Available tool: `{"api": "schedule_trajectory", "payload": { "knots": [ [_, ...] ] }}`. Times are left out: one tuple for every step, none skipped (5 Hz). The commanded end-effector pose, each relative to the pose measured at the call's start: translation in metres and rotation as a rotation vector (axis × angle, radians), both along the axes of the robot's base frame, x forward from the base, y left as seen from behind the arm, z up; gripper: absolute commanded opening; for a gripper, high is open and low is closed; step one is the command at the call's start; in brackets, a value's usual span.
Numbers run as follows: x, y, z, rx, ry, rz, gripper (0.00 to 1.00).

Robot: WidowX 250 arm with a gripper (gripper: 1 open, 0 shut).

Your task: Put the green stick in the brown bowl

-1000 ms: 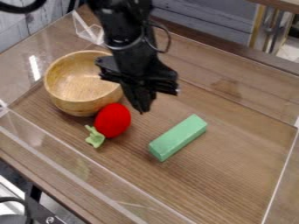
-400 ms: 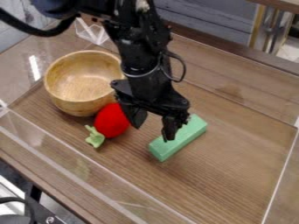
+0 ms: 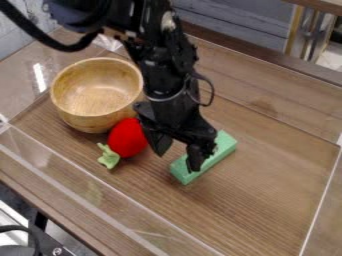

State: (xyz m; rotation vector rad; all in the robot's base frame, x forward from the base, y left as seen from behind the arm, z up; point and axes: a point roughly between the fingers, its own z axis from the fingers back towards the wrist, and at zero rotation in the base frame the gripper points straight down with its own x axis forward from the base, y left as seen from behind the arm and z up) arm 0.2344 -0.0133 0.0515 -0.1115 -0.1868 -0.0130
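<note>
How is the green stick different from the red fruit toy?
The green stick is flat, long and boxy; the red fruit toy is round. The stick is plain light green; the fruit is red with a small green stem. The open gripper hangs over the stick, beside the fruit. Both lie on the table.

Toy fruit [image 3: 128, 137] between bowl [image 3: 94, 93] (left) and stick [image 3: 210, 160].

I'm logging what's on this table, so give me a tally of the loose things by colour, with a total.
Green: 1, the green stick
Brown: 1, the brown bowl
Red: 1, the toy fruit, which has a small green stem
Total: 3
</note>
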Motion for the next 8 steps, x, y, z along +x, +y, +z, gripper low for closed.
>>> {"api": "schedule_trajectory", "payload": {
  "knots": [
    [0.003,-0.003,-0.006,0.001,-0.020,-0.048,1.00],
    [0.005,-0.010,-0.014,0.003,-0.014,-0.097,1.00],
    [0.007,-0.016,-0.019,0.004,-0.011,-0.141,1.00],
    [0.016,-0.016,-0.016,0.005,-0.013,-0.103,0.00],
    [0.023,-0.017,-0.009,0.000,-0.020,-0.082,0.00],
    [0.013,-0.015,-0.008,-0.008,-0.026,-0.187,0.00],
    [0.006,-0.011,-0.006,-0.013,-0.036,-0.276,0.00],
    [-0.001,-0.007,-0.006,-0.015,-0.040,-0.350,0.00]
  ]
}}
